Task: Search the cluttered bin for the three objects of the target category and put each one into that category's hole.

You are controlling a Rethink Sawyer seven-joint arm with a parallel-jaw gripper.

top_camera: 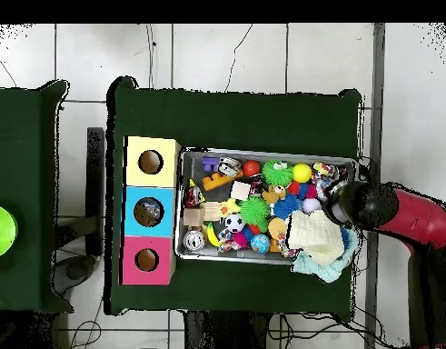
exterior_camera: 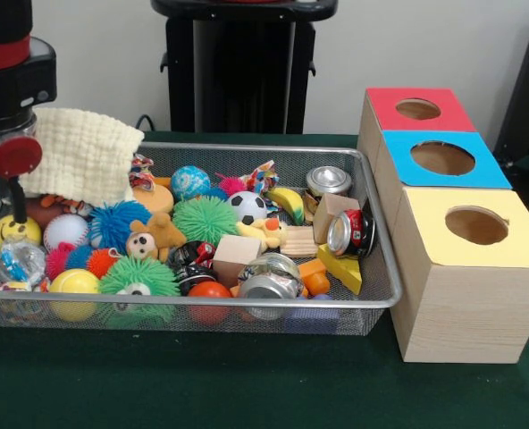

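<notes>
At the left of the front view the pincer (exterior_camera: pixel 14 192) hung over the bin's (exterior_camera: pixel 376 268) end, by the yellow smiley ball (exterior_camera: pixel 14 231) and just beside the cream cloth (exterior_camera: pixel 81 154). Its tips were too slim and dark to read, so whether it stood wide or narrow could not be told; it seemed to carry nothing.

The task named no category. If balls were wanted, the smiley ball, white ball (exterior_camera: pixel 65 231) and yellow ball (exterior_camera: pixel 73 284) lay nearest; if cans, the three cans (exterior_camera: pixel 351 232) lay at the right end, close to the boxes. A good pick here would probably come straight down on one exposed piece, clear of the cloth and the fuzzy green ball (exterior_camera: pixel 205 219), whose spines could snag.

To the right stood the red box (exterior_camera: pixel 385 109), blue box (exterior_camera: pixel 398 165) and yellow box (exterior_camera: pixel 425 234), touching in a row on the green worktop (exterior_camera: pixel 247 384).

The cloth covered part of the bin, toys overlapped, and the arm hid that corner in the overhead view.
</notes>
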